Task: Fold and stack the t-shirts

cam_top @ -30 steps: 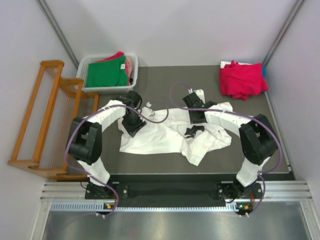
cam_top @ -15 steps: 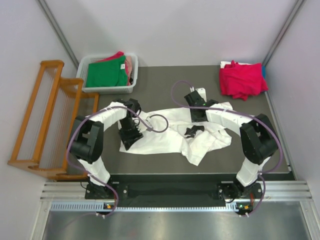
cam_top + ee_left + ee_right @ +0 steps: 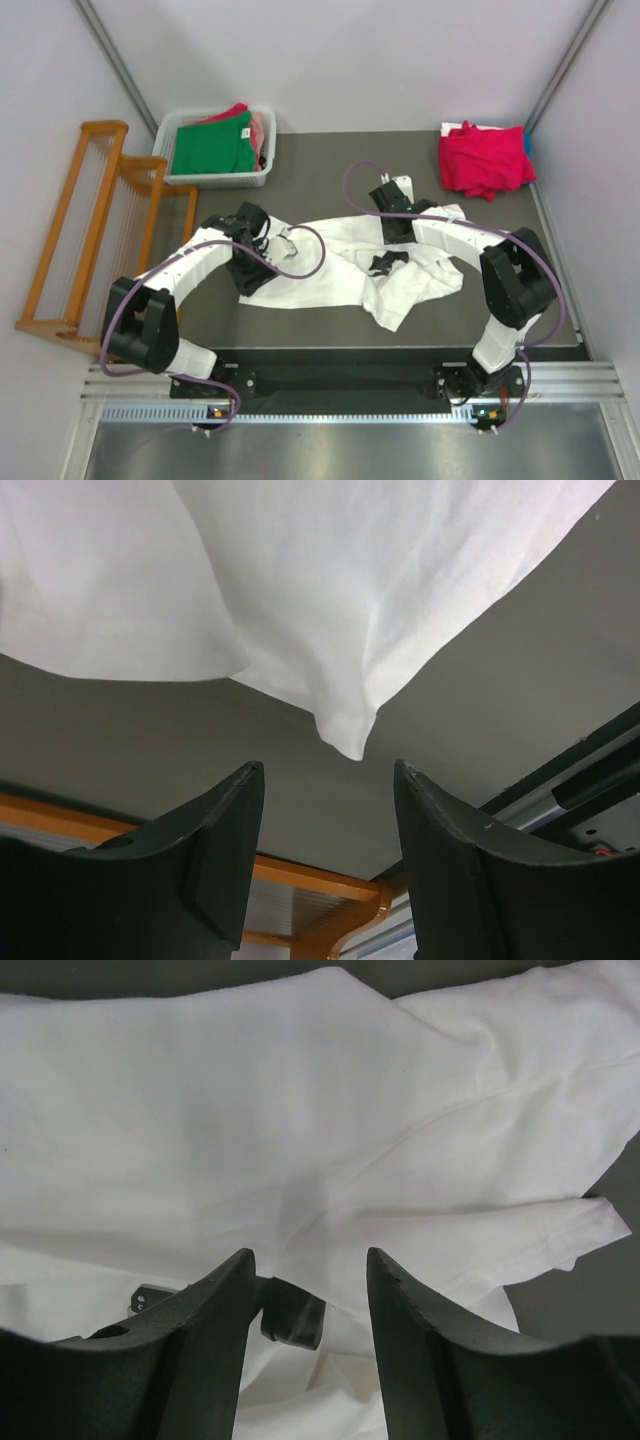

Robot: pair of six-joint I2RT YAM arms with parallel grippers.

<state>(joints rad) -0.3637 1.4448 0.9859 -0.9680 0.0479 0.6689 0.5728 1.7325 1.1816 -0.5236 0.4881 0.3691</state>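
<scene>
A white t-shirt [image 3: 320, 270] lies spread and rumpled across the middle of the dark table [image 3: 320, 170]. My left gripper [image 3: 250, 272] sits low at the shirt's left edge. In the left wrist view it [image 3: 328, 770] is open, with a pointed corner of the white t-shirt [image 3: 345, 735] just ahead of the empty jaws. My right gripper [image 3: 390, 235] is over the shirt's upper right part. Its jaws [image 3: 310, 1255] stand open above the white cloth [image 3: 300, 1110], holding nothing. A small black object [image 3: 292, 1312] lies on the cloth by one finger. A crimson t-shirt pile [image 3: 485, 160] sits at the back right.
A white basket [image 3: 170, 172] at the back left holds a green t-shirt [image 3: 210, 148] and pinkish red cloth [image 3: 235, 110]. An orange wooden rack [image 3: 90, 230] stands left of the table. A metal rail [image 3: 350, 385] runs along the near edge.
My left gripper has slid down and left along the shirt's left edge, its elbow has dropped low, and its jaws have widened. The right arm has not moved.
</scene>
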